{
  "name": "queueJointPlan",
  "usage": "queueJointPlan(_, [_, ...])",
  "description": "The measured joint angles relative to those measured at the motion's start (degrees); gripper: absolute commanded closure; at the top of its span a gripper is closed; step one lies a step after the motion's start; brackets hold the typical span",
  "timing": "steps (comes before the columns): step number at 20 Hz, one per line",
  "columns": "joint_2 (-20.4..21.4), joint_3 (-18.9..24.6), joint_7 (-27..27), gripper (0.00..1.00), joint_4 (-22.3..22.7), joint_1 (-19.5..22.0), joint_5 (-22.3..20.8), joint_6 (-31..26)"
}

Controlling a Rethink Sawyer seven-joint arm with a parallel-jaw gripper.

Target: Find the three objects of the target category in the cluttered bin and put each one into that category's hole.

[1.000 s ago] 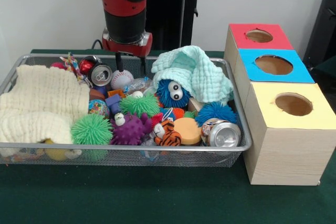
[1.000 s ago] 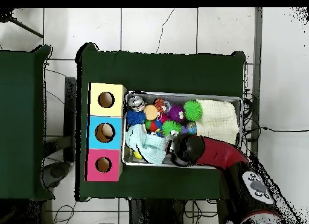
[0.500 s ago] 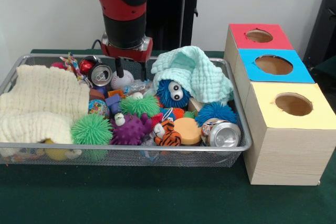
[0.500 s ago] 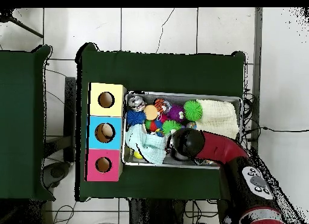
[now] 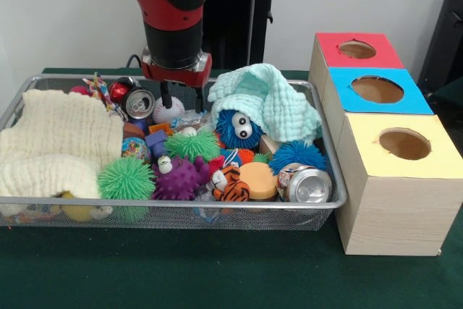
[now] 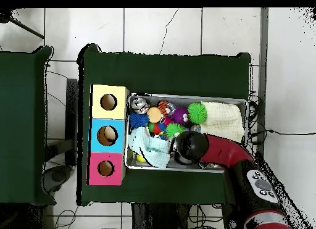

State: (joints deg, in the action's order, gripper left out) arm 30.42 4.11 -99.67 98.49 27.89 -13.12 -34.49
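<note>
My gripper [image 5: 181, 98] hangs open over the back of the wire bin [image 5: 173, 206]. Its left finger reaches down just above a white baseball [image 5: 168, 111]; nothing is held between the fingers. A soda can [image 5: 139, 103] lies to the left of the ball, and a second can [image 5: 305, 184] lies at the bin's front right. Spiky balls fill the middle: green [image 5: 126, 177], green [image 5: 192, 144], purple [image 5: 179, 177] and blue [image 5: 298, 155]. A blue furry toy with eyes [image 5: 237, 128] peeks from under a mint cloth [image 5: 269, 103]. In the overhead view the arm's head [image 6: 189, 146] hides the gripper.
A cream cloth [image 5: 58, 142] covers the bin's left end. A tiger toy [image 5: 230, 184] and an orange disc [image 5: 258, 179] lie near the front. Right of the bin stand three boxes with round holes: red [image 5: 358, 50], blue [image 5: 376, 90], yellow [image 5: 404, 144].
The gripper has moved slightly further in over the bin. It stays open. The objects have not moved.
</note>
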Motion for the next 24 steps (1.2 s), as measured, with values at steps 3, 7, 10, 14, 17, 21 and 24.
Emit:
queueJointPlan(3, [0.0, 0.0, 0.0, 0.0, 0.0, 0.0, 0.0, 0.6])
queueJointPlan(7, [0.0, 0.0, 0.0, 0.0, 0.0, 0.0, 0.0, 1.1])
queueJointPlan(10, [0.0, 0.0, 0.0, 0.0, 0.0, 0.0, 0.0, 1.2])
queueJointPlan(14, [0.0, 0.0, 0.0, 0.0, 0.0, 0.0, 0.0, 1.2])
queueJointPlan(17, [0.0, 0.0, 0.0, 0.0, 0.0, 0.0, 0.0, 1.2])
queueJointPlan(21, [0.0, 0.2, 0.0, 0.0, 0.0, 0.0, 0.0, 1.2])
queueJointPlan(24, [0.0, 0.4, 0.0, 0.0, 0.0, 0.0, 0.0, 1.3])
